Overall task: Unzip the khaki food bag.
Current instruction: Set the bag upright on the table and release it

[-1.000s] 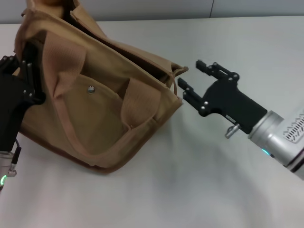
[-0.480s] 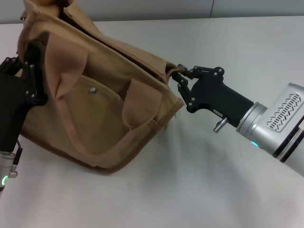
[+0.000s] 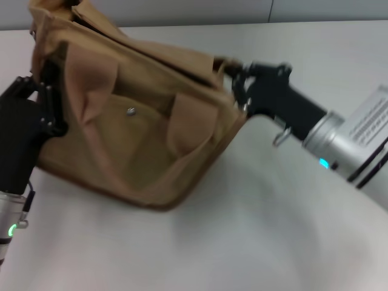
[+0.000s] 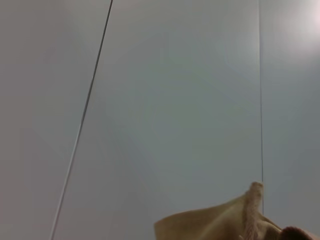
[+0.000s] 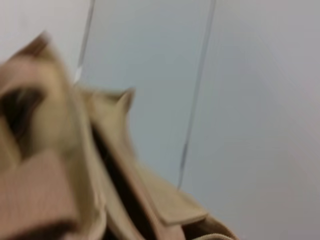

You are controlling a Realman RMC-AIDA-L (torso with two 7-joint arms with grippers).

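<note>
White counter (image 3: 254, 230) spreads wide under me, with a pale grey wall behind it. On the counter sits the khaki food bag (image 3: 139, 121). My left hand (image 3: 36, 106) grips its left end. My right hand (image 3: 237, 82) is pinched tight on its top right corner.

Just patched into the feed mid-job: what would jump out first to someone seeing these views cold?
The khaki food bag fills the left half of the head view, tilted on the white table, metal snap on its front pocket. The right end effector is closed on the bag's top corner at its right end, while the left end effector grips its left end.
</note>
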